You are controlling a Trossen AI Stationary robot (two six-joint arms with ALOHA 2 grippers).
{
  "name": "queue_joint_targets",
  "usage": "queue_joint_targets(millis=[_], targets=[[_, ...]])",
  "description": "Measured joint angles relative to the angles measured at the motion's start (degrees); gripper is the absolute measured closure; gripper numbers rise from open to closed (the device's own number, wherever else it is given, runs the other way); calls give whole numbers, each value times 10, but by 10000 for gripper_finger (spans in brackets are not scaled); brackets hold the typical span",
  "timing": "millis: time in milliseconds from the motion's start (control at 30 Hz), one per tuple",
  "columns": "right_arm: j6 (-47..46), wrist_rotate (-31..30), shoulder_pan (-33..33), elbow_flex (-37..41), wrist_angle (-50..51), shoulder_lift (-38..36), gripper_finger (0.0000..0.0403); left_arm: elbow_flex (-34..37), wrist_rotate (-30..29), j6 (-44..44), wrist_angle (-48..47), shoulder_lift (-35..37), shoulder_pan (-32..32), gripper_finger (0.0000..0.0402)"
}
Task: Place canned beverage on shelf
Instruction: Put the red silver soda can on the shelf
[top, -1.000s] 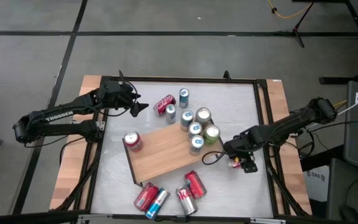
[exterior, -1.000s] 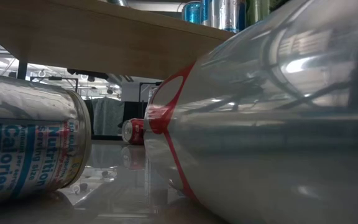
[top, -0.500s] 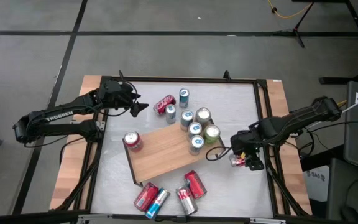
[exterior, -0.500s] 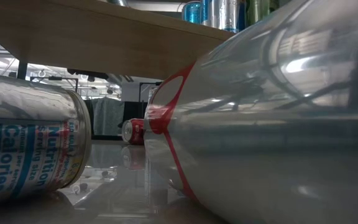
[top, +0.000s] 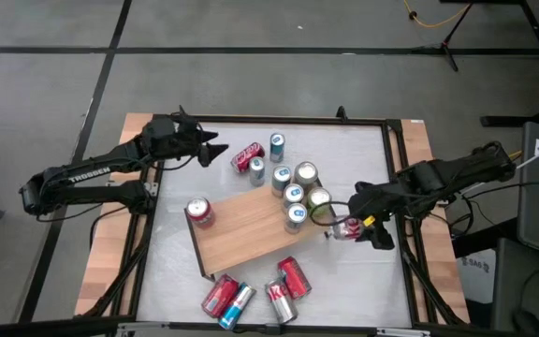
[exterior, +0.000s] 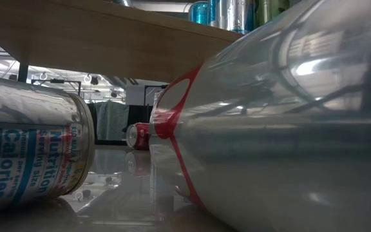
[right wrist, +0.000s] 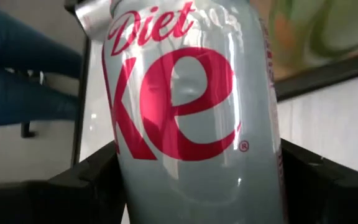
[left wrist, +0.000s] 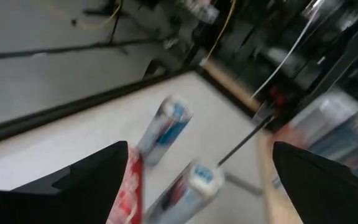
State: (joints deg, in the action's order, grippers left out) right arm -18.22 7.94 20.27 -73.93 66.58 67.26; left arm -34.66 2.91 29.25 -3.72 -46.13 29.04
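Take the shelf (top: 246, 229) as your reference. The right gripper (top: 352, 227) is clenched on a silver Diet Coke can (top: 344, 229), held just off the shelf's right-hand end, beside the green can (top: 318, 200) that stands at that end. In the right wrist view the can (right wrist: 194, 106) fills the space between both dark fingers (right wrist: 92, 180), so the grasp looks firm.

The left gripper (top: 215, 150) hangs with its jaws spread wide and empty, well beyond the far edge of the shelf, near the red can (top: 247, 156) lying on the table (top: 363, 150).

Hazards to watch:

1. Collision with standing cans. A cluster of upright cans crowds the right end of the shelf, including the blue-topped can (top: 294, 194). If you bring the held can in low from that side, it will likely strike the green can and topple its neighbours.
2. Tilted release. The can appears to be gripped about its side. If it is set down off vertical, it may tip and roll off the board.
3. Edge placement. The free board lies toward the left end of the shelf, where one red can (top: 199, 212) stands. Releasing short of that bare area risks the can catching the frame.
4. Cans lying loose on the table by the near edge of the shelf could be struck by a low arm.
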Motion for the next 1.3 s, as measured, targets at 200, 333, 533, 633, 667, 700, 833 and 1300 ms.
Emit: queue_joint_targets(millis=[200,333,533,633,667,700,833,1300], targets=[[0,-33,0,-49,-2,0,103,0,45,37,134,0,-7,7],[0,-89,0,-75,-6,0,103,0,48,43,261,-1,-36,7],[1,-192,-1,-99,-48,0,102,-22,-5,22,344,-14,-102,7],[2,-243,-1,-102,-73,-1,102,-63,-25,-13,344,-42,-139,7],[5,-263,-1,-103,-80,-1,102,-81,-28,-28,343,-56,-151,7],[6,-279,-2,-102,-84,0,102,-101,-32,-42,342,-72,-161,7],[7,-353,-2,-102,-108,1,102,-196,-39,-89,308,-144,-190,7],[67,-584,-2,-102,-135,24,102,-497,-21,-159,116,-395,-206,7]])
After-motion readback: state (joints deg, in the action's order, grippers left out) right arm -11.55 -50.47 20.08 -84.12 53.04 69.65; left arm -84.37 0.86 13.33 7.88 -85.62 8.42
